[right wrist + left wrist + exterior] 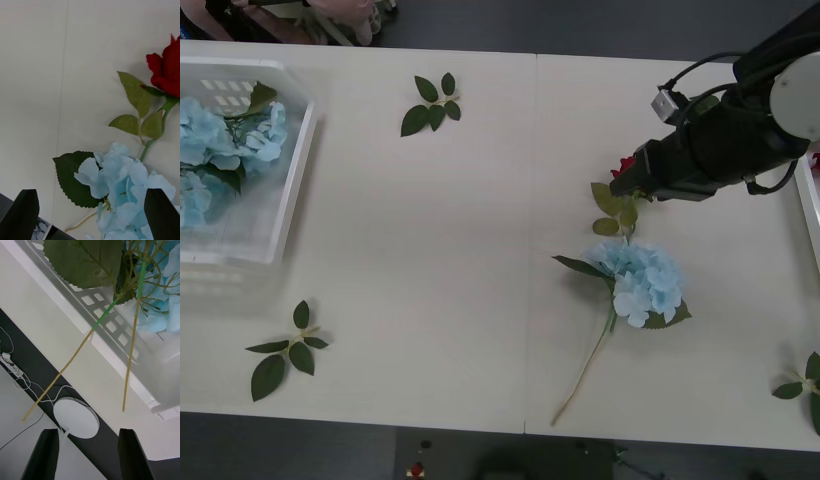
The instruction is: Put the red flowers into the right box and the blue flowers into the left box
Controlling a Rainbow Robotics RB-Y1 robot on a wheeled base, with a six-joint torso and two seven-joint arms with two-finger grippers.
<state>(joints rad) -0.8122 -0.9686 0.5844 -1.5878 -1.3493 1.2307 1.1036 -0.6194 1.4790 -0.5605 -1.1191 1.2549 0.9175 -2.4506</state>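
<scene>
Hovering over the right half of the tabletop, your right gripper (90,213) has its black fingers spread wide and holding nothing, with a red rose (168,69) and a blue flower (642,281) lying under it. Expect both to be very light and limp: fabric petals that crush easily and thin stems that may flex or roll. Take the rose by its green stem (153,140) just below the leaves, not by the bloom, because the blue cluster touches that stem and may drag along.

The rose's long axis runs from its bloom under your right gripper toward the near edge, its stem passing under the blue cluster. The blue flower's stem (585,365) points toward the near edge.

The right box (809,205) shows as a white rim at the right edge. The left box (295,170), at the far left corner, already carries blue clusters. Your left gripper (88,453) is open and empty above that box's rim.
</scene>
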